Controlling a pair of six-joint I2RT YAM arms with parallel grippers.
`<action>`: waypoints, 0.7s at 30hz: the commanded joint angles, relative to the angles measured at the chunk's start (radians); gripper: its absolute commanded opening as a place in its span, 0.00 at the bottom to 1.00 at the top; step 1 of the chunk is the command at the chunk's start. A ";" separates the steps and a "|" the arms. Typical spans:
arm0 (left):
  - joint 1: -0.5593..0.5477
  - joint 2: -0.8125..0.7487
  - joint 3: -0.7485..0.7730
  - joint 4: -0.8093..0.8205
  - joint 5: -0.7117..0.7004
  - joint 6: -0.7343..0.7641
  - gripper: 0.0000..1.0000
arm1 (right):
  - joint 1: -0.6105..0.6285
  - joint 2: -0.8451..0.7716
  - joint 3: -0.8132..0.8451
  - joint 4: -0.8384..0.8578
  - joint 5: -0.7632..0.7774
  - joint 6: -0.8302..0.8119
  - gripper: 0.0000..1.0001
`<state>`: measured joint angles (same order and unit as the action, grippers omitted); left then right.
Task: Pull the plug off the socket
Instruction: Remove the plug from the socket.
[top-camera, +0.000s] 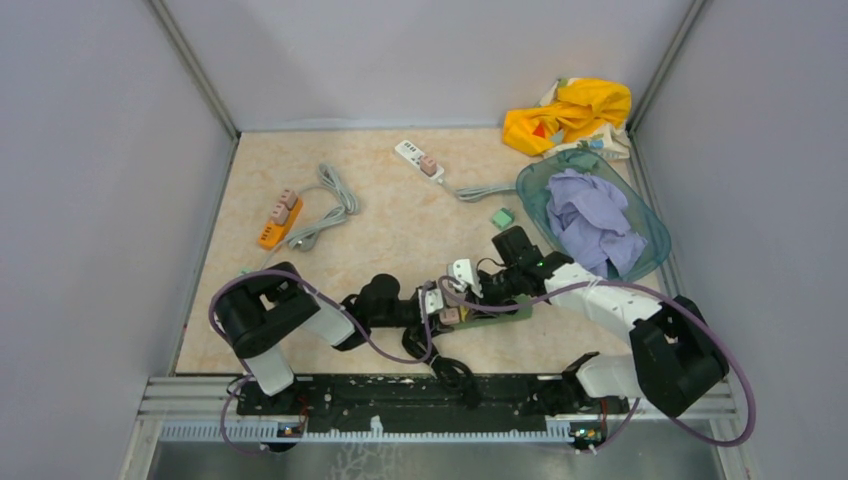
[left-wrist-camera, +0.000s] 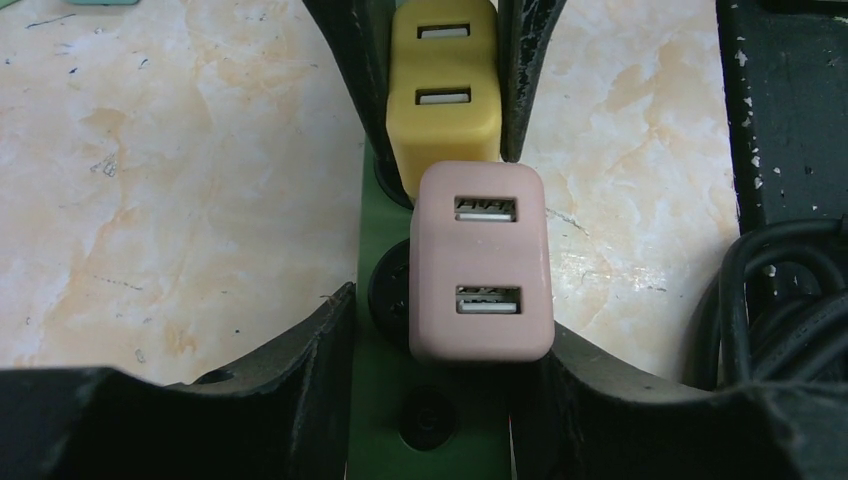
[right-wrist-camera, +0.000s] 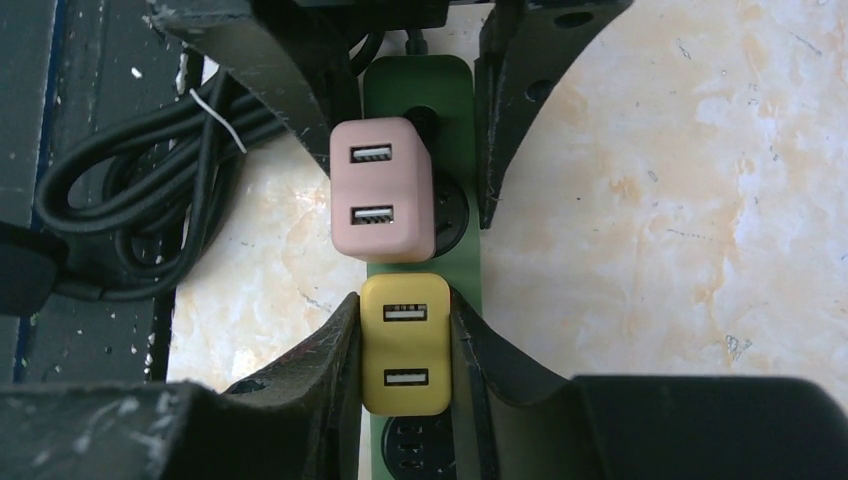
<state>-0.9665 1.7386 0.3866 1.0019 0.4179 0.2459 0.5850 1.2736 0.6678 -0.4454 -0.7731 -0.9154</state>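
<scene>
A green socket strip (left-wrist-camera: 380, 260) (right-wrist-camera: 455, 110) (top-camera: 510, 312) lies near the front edge of the table, with a pink plug (left-wrist-camera: 485, 260) (right-wrist-camera: 380, 185) and a yellow plug (left-wrist-camera: 443, 95) (right-wrist-camera: 405, 345) seated in it side by side. My right gripper (right-wrist-camera: 403, 340) (top-camera: 462, 275) is shut on the yellow plug, one finger pressed on each side. My left gripper (left-wrist-camera: 452, 318) (top-camera: 432, 300) straddles the strip at the pink plug. Its two fingers grip the strip by its long edges. The two grippers face each other along the strip.
A coiled black cable (right-wrist-camera: 130, 200) (left-wrist-camera: 780, 300) lies beside the strip by the black base rail (top-camera: 400, 395). Farther back are an orange strip (top-camera: 278, 222), a white strip (top-camera: 418, 158), a small green block (top-camera: 501, 216), a teal basket (top-camera: 655, 240) and yellow cloth (top-camera: 570, 115).
</scene>
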 joint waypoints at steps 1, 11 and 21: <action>0.005 0.036 -0.004 -0.092 0.009 -0.014 0.01 | 0.016 -0.019 0.039 0.226 -0.032 0.159 0.00; 0.010 0.038 -0.016 -0.095 0.016 -0.014 0.01 | -0.111 -0.084 0.039 -0.103 -0.129 -0.255 0.00; 0.012 0.030 0.015 -0.135 0.029 -0.028 0.01 | 0.050 -0.018 0.087 0.018 -0.191 -0.029 0.00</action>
<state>-0.9638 1.7447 0.4007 0.9916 0.4412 0.2340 0.5770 1.2510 0.6697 -0.5198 -0.8104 -1.0531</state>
